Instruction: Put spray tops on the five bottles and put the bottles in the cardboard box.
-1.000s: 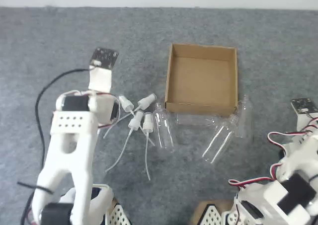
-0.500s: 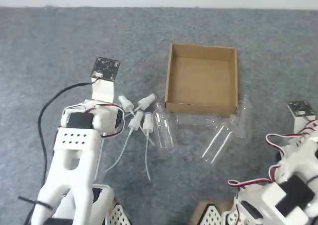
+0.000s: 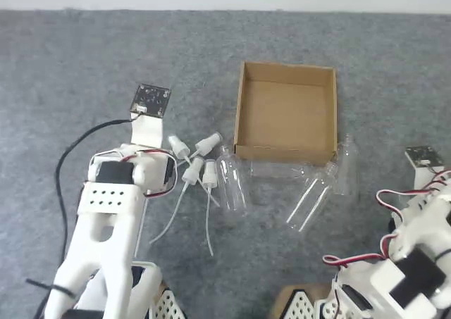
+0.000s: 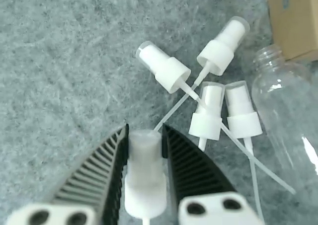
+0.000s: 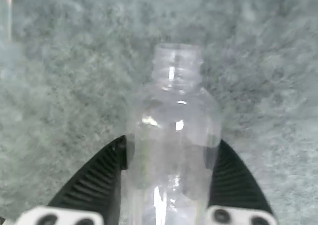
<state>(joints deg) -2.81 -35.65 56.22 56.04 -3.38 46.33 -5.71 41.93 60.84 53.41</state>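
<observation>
In the left wrist view my left gripper (image 4: 144,137) is shut on a white spray top (image 4: 145,180), its dip tube trailing toward the wrist. Several more spray tops (image 4: 208,111) lie loose just beyond it on the grey carpet, beside a clear bottle (image 4: 288,115). My right gripper (image 5: 171,145) is open around a clear open-necked bottle (image 5: 174,125) on the carpet. In the high view the left arm (image 3: 130,171) stands by the spray tops (image 3: 192,170), and the right arm (image 3: 423,213) sits at the right edge. The cardboard box (image 3: 239,108) lies open in the middle.
Several clear bottles lie in front of the box: one (image 3: 232,178) next to the spray tops, one (image 3: 275,170) along the box's front wall, two (image 3: 313,192) to the right. Bare carpet surrounds the box on the far and left sides.
The left arm has drawn back toward its base and lowered a little over the spray tops. The right wrist has shifted slightly left and toward the near edge.
</observation>
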